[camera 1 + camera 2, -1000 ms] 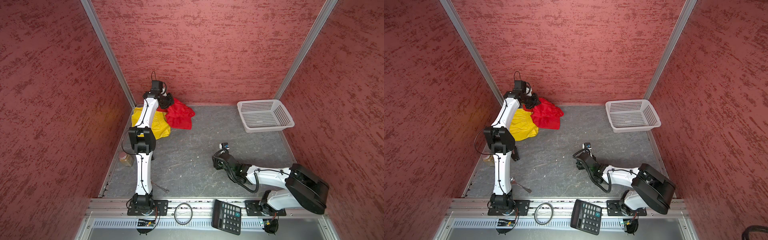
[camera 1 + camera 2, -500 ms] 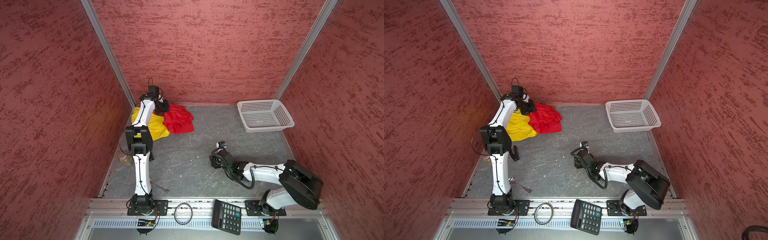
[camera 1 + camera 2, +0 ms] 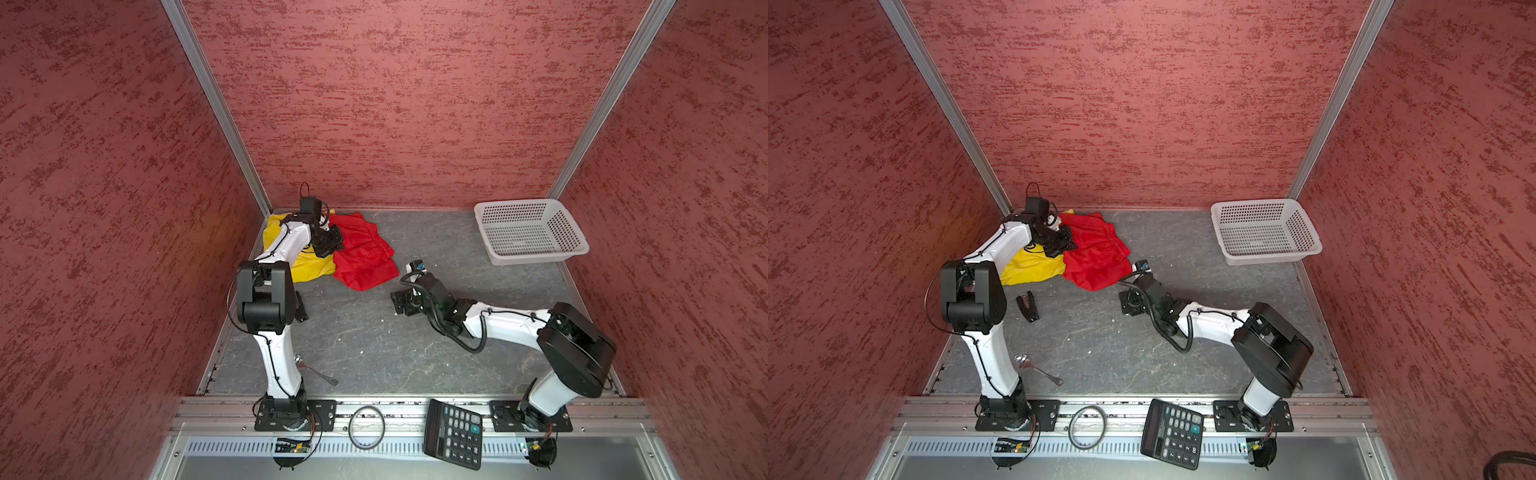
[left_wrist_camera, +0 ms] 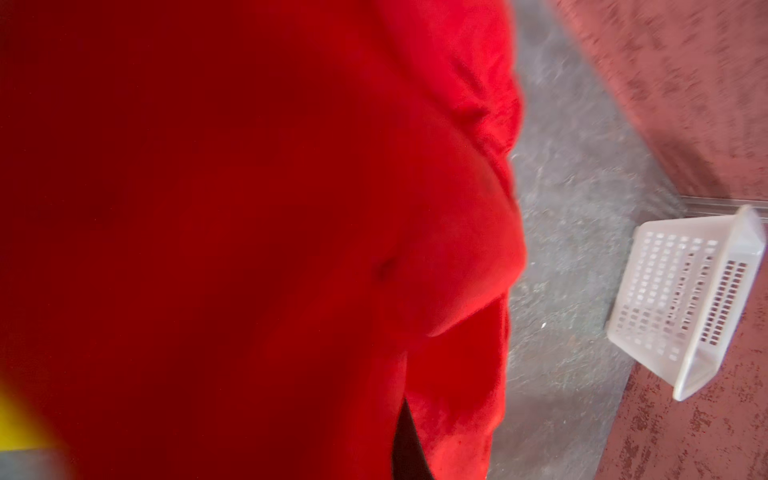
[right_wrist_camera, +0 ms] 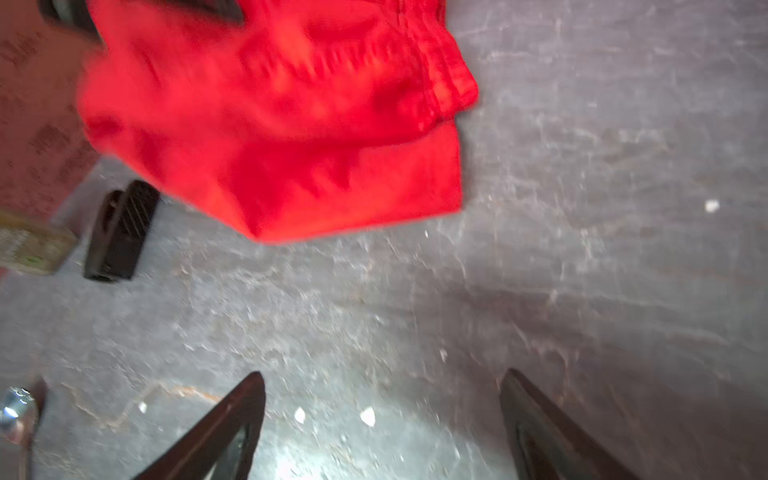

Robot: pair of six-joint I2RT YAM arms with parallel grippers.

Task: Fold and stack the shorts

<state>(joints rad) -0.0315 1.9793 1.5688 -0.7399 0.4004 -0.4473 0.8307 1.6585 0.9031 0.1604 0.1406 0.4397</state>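
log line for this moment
left gripper: shut on red shorts | right gripper: open, empty, over table | yellow shorts: on table beside red shorts | stack: not yet

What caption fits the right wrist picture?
Open right gripper above the grey table, facing the red shorts.

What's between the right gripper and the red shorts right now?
Only bare grey tabletop with a few white specks, seen in the right wrist view: the open right gripper faces the red shorts across it.
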